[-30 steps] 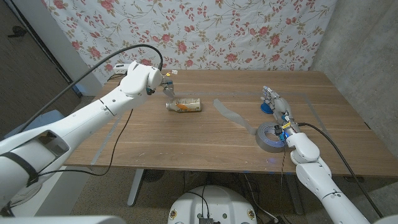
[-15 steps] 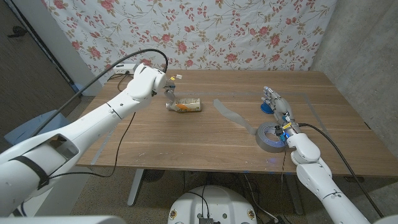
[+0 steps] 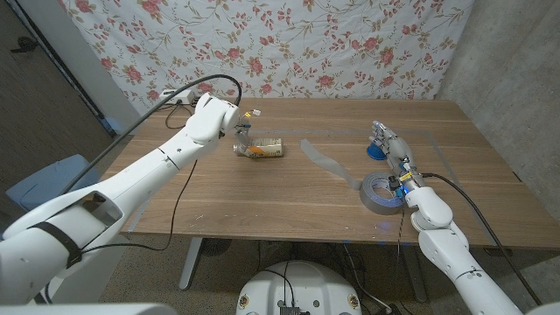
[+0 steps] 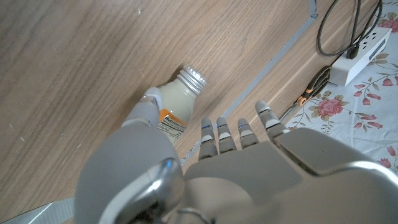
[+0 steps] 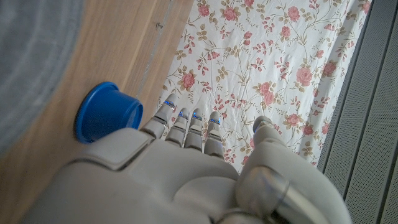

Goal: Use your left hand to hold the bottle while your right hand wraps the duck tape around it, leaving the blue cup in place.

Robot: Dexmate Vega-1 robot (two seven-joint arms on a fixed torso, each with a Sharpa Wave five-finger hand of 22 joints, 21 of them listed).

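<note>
The wooden counter (image 3: pixel 262 197) spreads in front of a floral cloth backdrop (image 3: pixel 289 44), its near edge partly covered by both arms. The left arm reaches in a long diagonal to the far left part of the counter, where the left hand (image 3: pixel 238 136) stands just beside the cap end of the bottle (image 3: pixel 261 149). The bottle lies on its side, base end pointing toward the middle of the counter; in the head view the hand hides its near end, so contact there is hard to judge. In the left wrist view the thumb lies along the bottle's (image 4: pixel 177 106) labelled side and seems to touch it, while the other fingers (image 4: pixel 242 132) stretch out straight, apart from the bottle, so it is not gripped. A grey roll of duck tape (image 3: pixel 381 192) lies flat near the right front, with a loose strip trailing toward the centre; the right hand's wrist covers part of its rim. The right hand (image 3: pixel 391 150) stands between the roll and the blue cup (image 3: pixel 375 150), fingers extended side by side, holding nothing. In the head view the cup is mostly hidden behind those fingers; the right wrist view shows the cup (image 5: pixel 107 113) upside down on the counter, just beside the fingers (image 5: pixel 186 118). Whether they touch it cannot be told.
</note>
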